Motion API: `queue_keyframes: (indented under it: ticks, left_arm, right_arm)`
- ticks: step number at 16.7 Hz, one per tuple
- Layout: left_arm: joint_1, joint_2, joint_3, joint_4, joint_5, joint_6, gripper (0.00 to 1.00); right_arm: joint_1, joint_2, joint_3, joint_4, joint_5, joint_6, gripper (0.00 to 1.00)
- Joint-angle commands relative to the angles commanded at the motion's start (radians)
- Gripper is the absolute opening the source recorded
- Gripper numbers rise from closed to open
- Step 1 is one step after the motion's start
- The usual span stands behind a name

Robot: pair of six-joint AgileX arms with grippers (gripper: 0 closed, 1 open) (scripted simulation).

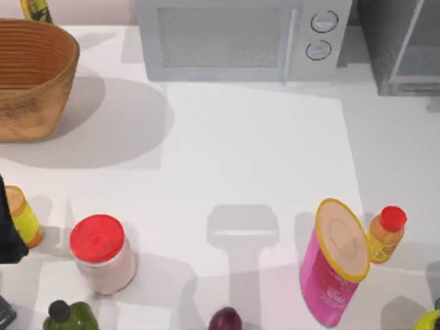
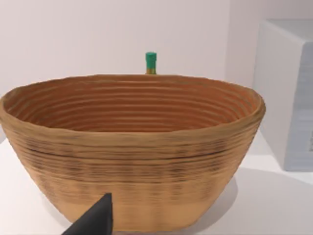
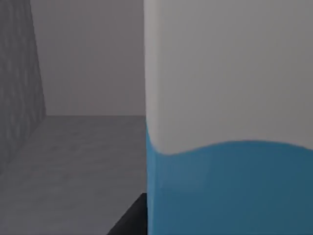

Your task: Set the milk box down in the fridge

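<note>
In our right wrist view the milk box (image 3: 230,122) stands close ahead inside the fridge (image 3: 73,156), over its grey floor. We cannot tell either tool's state. Our left arm is parked facing the basket (image 2: 132,147).

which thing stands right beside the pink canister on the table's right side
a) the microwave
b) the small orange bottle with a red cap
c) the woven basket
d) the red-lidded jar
b: in the top view the small orange bottle with a red cap stands right next to the pink canister, while the red-lidded jar, the woven basket and the microwave are well away from it.
</note>
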Motion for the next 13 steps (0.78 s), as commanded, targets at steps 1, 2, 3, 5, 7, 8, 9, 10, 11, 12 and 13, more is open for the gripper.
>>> queue_keyframes:
  ticks: [1, 2, 3, 5, 7, 8, 9, 10, 11, 12, 13]
  left_arm:
    - [0.000, 0.000, 0.000, 0.000, 0.000, 0.000, 1.00]
    - [0.000, 0.000, 0.000, 0.000, 0.000, 0.000, 1.00]
    - [0.000, 0.000, 0.000, 0.000, 0.000, 0.000, 1.00]
    - [0.000, 0.000, 0.000, 0.000, 0.000, 0.000, 1.00]
    - [0.000, 0.000, 0.000, 0.000, 0.000, 0.000, 1.00]
    - [0.000, 0.000, 0.000, 0.000, 0.000, 0.000, 1.00]
    - [0.000, 0.000, 0.000, 0.000, 0.000, 0.000, 1.00]
    - [0.000, 0.000, 0.000, 0.000, 0.000, 0.000, 1.00]
    - [0.000, 0.000, 0.000, 0.000, 0.000, 0.000, 1.00]
    - [0.000, 0.000, 0.000, 0.000, 0.000, 0.000, 1.00]
    - [0.000, 0.000, 0.000, 0.000, 0.000, 0.000, 1.00]
  right_arm:
    - [0.000, 0.000, 0.000, 0.000, 0.000, 0.000, 0.00]
    - [0.000, 0.000, 0.000, 0.000, 0.000, 0.000, 0.00]
    - [0.000, 0.000, 0.000, 0.000, 0.000, 0.000, 0.00]
    - [0.006, 0.000, -0.002, -0.004, 0.001, 0.002, 0.00]
    - [0.008, 0.021, 0.031, -0.026, 0.004, 0.002, 0.00]
    - [0.010, 0.038, 0.062, -0.045, 0.007, 0.002, 0.00]
    - [0.013, 0.059, 0.101, -0.068, 0.011, 0.002, 0.00]
    - [0.016, 0.082, 0.146, -0.095, 0.016, 0.001, 0.00]
    - [0.019, 0.106, 0.197, -0.124, 0.020, 0.001, 0.00]
    - [0.024, 0.131, 0.250, -0.154, 0.025, 0.001, 0.00]
    - [0.029, 0.155, 0.306, -0.187, 0.030, 0.000, 0.00]
